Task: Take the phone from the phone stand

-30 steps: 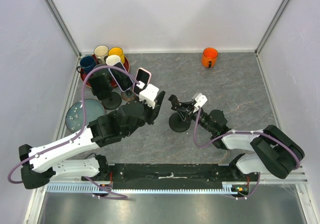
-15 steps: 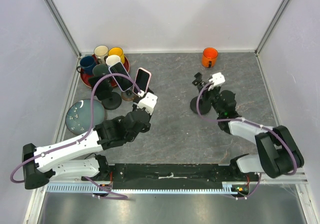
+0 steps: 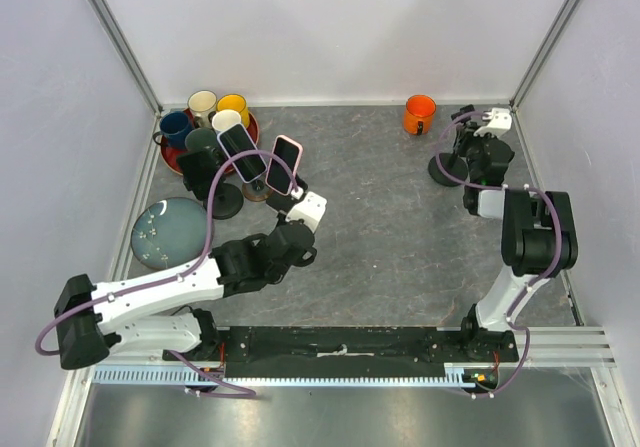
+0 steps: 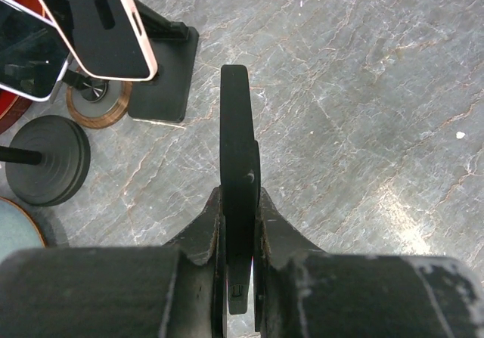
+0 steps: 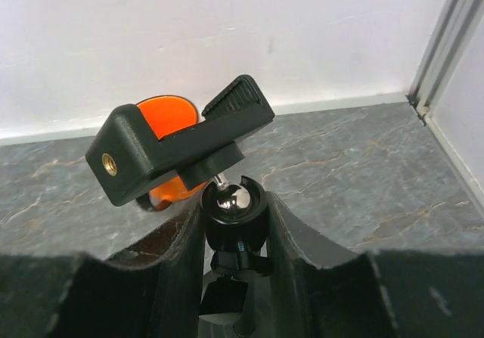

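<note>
My left gripper (image 3: 300,235) is shut on a black phone, which shows edge-on between my fingers in the left wrist view (image 4: 238,141), above the grey table. My right gripper (image 3: 478,152) is at the far right corner. It is shut on the neck of a black phone stand (image 5: 231,209). The stand's clamp (image 5: 174,137) is empty and tilted. The stand's round base (image 3: 445,167) sits near the orange mug (image 3: 419,114).
Two other phones (image 3: 284,164) (image 3: 243,152) stand on black stands at the back left, also in the left wrist view (image 4: 106,20). A red tray with several mugs (image 3: 215,127) sits behind them. A blue plate (image 3: 165,229) lies at the left edge.
My right arm has swung the empty stand from the table's middle to the far right corner. My left gripper with the phone has shifted slightly toward the near side.
</note>
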